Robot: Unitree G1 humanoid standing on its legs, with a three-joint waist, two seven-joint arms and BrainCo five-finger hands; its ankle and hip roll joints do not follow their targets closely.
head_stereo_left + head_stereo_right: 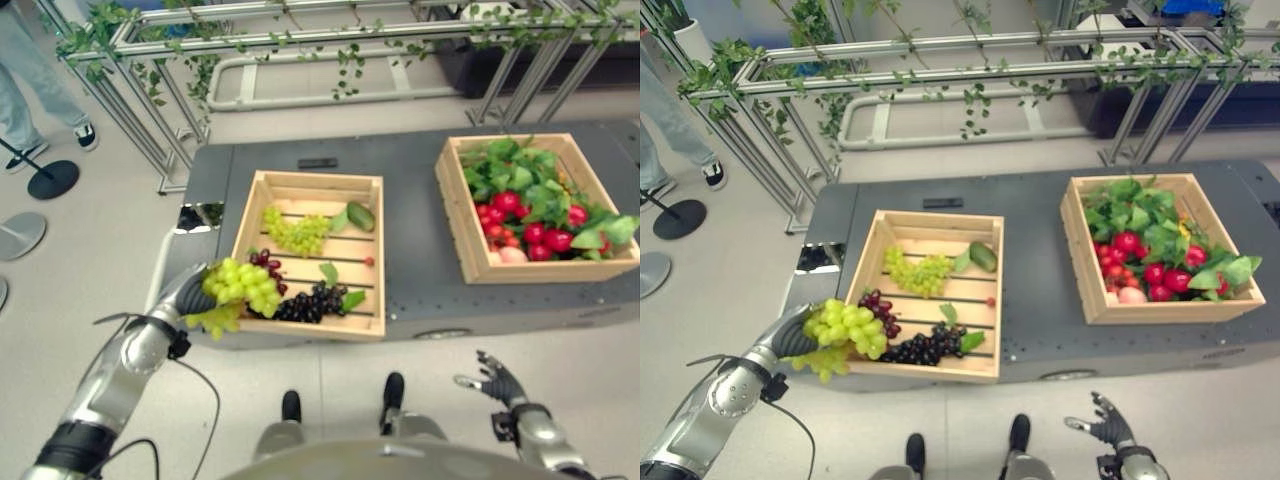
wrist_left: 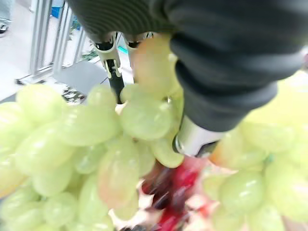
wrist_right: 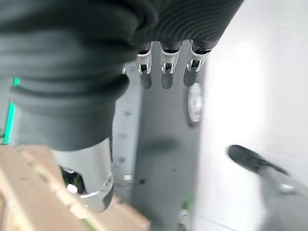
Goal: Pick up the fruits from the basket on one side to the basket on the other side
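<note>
Presently the left hand [image 1: 190, 293] was closed round a bunch of green grapes [image 1: 243, 285], holding it at the near left corner of the left crate [image 1: 310, 184], partly over the crate's edge; in the left wrist view the grapes [image 2: 86, 125] crowded against the fingers [image 2: 114, 72] and thumb. A smaller, yellower cluster [image 1: 214, 319] hung beneath the held bunch, outside the crate wall. Inside the left crate lay a second green bunch [image 1: 297, 233] toward the far side, a green oval fruit [image 1: 360, 216] beside it at the far right, dark red grapes [image 1: 266, 262] near the left wall just by the held bunch, and black grapes [image 1: 307, 303] along the near wall with green leaves beside them. The right crate [image 1: 463, 230] stood well apart on the same grey tabletop [image 1: 412, 250], holding red fruits [image 1: 533, 235] among green foliage. The right hand [image 1: 497, 381] hung low, in front of the tabletop's near edge, with fingers spread and holding nothing; the right wrist view showed its fingers [image 3: 166, 72] relaxed. A metal frame with trailing vines [image 1: 300, 30] stood beyond the tabletop. A person's legs [image 1: 30, 90] appeared at the far left.
</note>
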